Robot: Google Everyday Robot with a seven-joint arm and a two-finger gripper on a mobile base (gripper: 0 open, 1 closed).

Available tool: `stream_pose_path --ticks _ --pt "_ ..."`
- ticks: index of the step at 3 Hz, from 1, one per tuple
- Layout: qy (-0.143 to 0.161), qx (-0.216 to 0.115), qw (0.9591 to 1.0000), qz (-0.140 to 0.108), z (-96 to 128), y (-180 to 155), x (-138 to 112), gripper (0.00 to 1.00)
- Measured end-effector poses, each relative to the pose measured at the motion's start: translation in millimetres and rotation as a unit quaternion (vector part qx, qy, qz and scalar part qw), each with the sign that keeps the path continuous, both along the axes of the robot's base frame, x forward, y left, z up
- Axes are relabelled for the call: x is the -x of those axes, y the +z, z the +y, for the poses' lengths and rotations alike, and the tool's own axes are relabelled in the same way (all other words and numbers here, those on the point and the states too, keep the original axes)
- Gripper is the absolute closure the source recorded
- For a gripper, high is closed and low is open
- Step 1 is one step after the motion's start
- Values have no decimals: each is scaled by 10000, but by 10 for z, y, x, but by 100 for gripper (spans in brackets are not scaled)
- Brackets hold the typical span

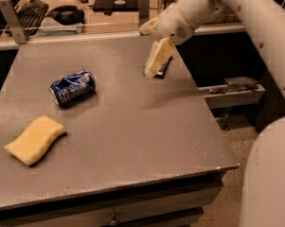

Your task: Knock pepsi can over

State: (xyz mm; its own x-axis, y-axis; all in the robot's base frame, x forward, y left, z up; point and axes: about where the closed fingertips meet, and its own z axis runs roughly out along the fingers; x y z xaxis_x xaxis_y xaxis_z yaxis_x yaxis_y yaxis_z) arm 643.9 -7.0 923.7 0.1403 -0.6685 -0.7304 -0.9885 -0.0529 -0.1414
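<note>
I log pepsi can on its side on the worktop, mid-left; gripper well apart over the far right edge, jaws open, empty.

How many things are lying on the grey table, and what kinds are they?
Pepsi can, lying on its side: 1
Yellow sponge: 1
Dark snack wrapper, partly hidden: 1
Total on the table: 3
The gripper is not counted; it hangs in front of the wrapper near the table's far right edge.
</note>
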Motion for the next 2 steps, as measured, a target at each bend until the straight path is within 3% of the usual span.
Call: stream_pose_path --ticks 1,2 --pt "-102 -146 9998 -10 -124 70 1 0" --pt "-92 -137 9999 -8 -109 61 -1 0"
